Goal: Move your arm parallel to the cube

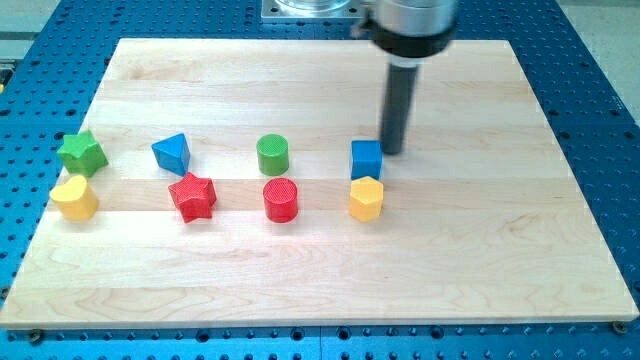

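Note:
A blue cube (366, 159) sits on the wooden board (480, 250) right of centre. My tip (393, 151) rests on the board just to the right of the cube and slightly behind it, very close to its right side. The dark rod rises from there to the view's top. A yellow hexagonal block (366, 199) lies directly below the cube.
A green cylinder (272, 155), a blue triangular block (172, 153) and a green star block (82, 153) line up left of the cube. Below them lie a red cylinder (281, 200), a red star (192, 196) and a yellow heart-like block (74, 197).

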`<act>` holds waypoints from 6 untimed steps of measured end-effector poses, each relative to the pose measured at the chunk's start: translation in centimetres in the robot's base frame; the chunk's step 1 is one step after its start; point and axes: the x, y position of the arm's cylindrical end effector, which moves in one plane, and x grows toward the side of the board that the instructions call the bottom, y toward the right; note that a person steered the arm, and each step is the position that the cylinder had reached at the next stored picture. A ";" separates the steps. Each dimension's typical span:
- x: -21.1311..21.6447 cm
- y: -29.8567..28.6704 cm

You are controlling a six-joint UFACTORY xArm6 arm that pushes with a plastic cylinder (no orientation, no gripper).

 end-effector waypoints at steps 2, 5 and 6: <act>4.5 10.3; 4.6 15.4; 4.6 16.4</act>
